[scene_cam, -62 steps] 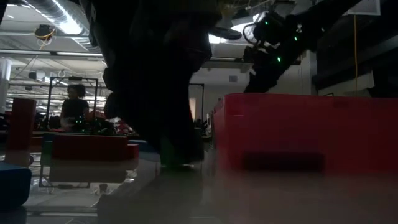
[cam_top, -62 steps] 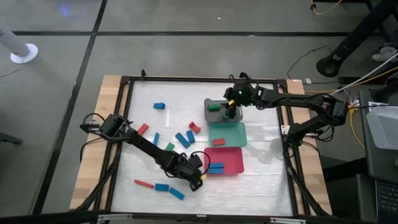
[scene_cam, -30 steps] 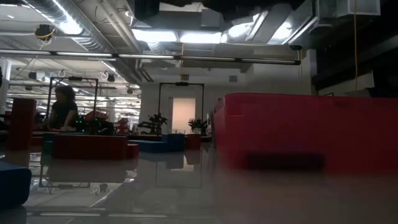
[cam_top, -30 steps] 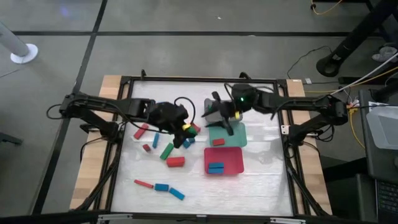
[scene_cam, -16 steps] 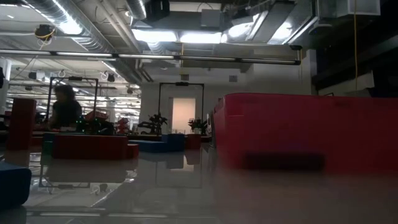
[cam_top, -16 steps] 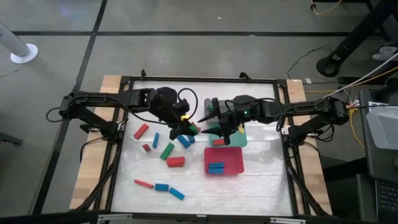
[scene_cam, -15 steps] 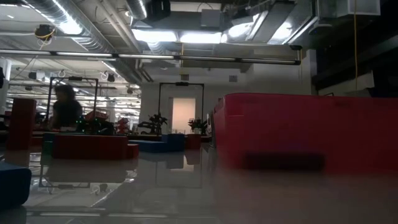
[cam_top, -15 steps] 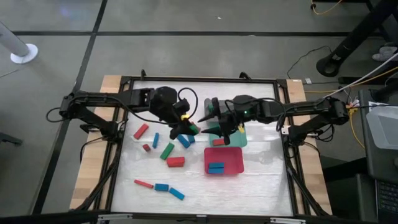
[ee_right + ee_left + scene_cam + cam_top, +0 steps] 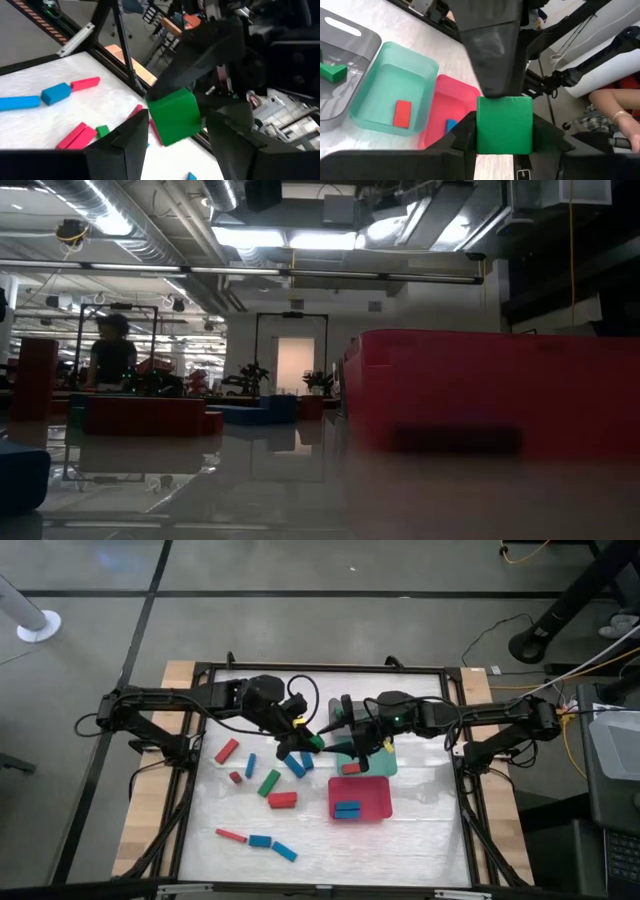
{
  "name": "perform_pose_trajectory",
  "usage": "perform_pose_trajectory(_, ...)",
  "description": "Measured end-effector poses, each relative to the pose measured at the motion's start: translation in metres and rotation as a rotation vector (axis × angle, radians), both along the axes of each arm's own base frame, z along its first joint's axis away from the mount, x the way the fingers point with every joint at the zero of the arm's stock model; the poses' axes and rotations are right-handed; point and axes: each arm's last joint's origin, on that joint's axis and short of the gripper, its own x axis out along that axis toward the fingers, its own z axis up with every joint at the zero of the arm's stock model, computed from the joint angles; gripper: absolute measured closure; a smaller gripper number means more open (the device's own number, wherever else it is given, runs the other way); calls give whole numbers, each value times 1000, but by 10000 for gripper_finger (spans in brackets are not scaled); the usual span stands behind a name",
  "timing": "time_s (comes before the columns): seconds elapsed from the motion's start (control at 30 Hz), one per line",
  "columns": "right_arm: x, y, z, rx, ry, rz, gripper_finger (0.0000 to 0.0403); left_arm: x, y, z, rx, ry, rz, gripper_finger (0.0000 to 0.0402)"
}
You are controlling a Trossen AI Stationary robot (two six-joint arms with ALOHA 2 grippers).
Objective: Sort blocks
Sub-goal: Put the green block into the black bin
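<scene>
**Green block held between both grippers beside the teal tray**

While both arms reach inward over the table, the left gripper (image 9: 303, 739) clamps a green block (image 9: 504, 125) between its fingers, just beside the teal tray (image 9: 384, 757). The right gripper (image 9: 345, 745) faces it from the tray's side, fingers spread around the same block (image 9: 173, 116); whether they touch it is unclear. Loose blocks (image 9: 268, 783) lie farther from the tray.

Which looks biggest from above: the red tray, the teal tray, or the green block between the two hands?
1. Red tray.
2. Teal tray, partly hidden by the right arm, so unsure against the red one.
3. Green block, far smaller.
</scene>
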Motion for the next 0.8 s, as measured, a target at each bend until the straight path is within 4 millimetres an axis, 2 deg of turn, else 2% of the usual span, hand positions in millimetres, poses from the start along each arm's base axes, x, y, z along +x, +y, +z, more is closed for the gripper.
perform_pose_trajectory(0.17, 1, 2, -2, -33, -9, 80, 204, 0, 0, -1, -2, 6, -1, 284)
perform_pose_trajectory(0.4, 6, 2, -6, -34, -6, 88, 204, 0, -2, -1, -13, 11, -1, 283)
perform_pose_trajectory(0.63, 6, 4, -5, -20, -22, 157, 204, 15, -8, -10, -60, 12, -36, 283)
perform_pose_trajectory(0.8, 4, 5, -10, -9, 31, 184, 204, 22, -9, -12, -67, -11, -45, 283)
